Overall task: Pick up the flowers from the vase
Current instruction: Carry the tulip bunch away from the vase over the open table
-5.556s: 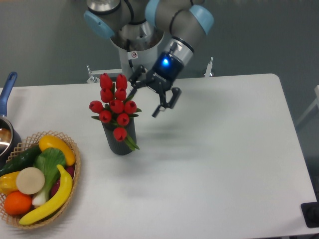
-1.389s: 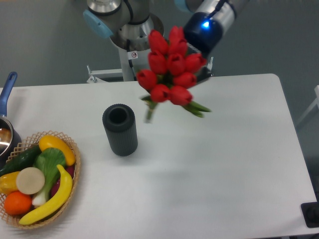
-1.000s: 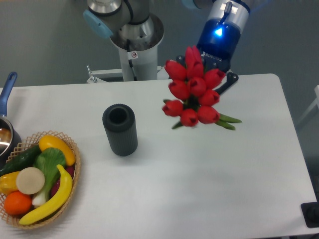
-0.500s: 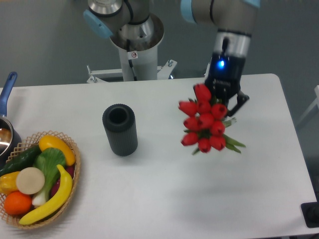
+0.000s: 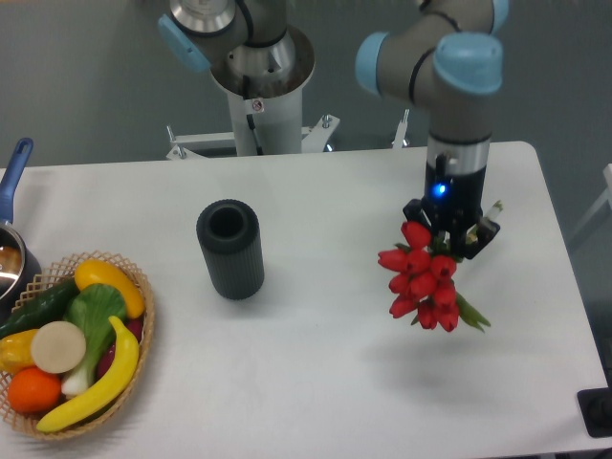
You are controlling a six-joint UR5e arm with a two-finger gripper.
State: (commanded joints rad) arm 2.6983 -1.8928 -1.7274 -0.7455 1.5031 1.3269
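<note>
Right of the vase (image 5: 230,249), the hand (image 5: 451,236) grips the flowers (image 5: 421,280), buds pointing toward the camera.

We see a robotics lab or test room: an industrial arm (image 5: 449,86) with grey links and pale blue joint caps rises from a metal pedestal (image 5: 260,86) bolted behind a plain white table (image 5: 316,382), against a bare grey wall. A wicker basket of toy vegetables (image 5: 72,344) and a blue-handled pot (image 5: 11,239) serve as props.
</note>
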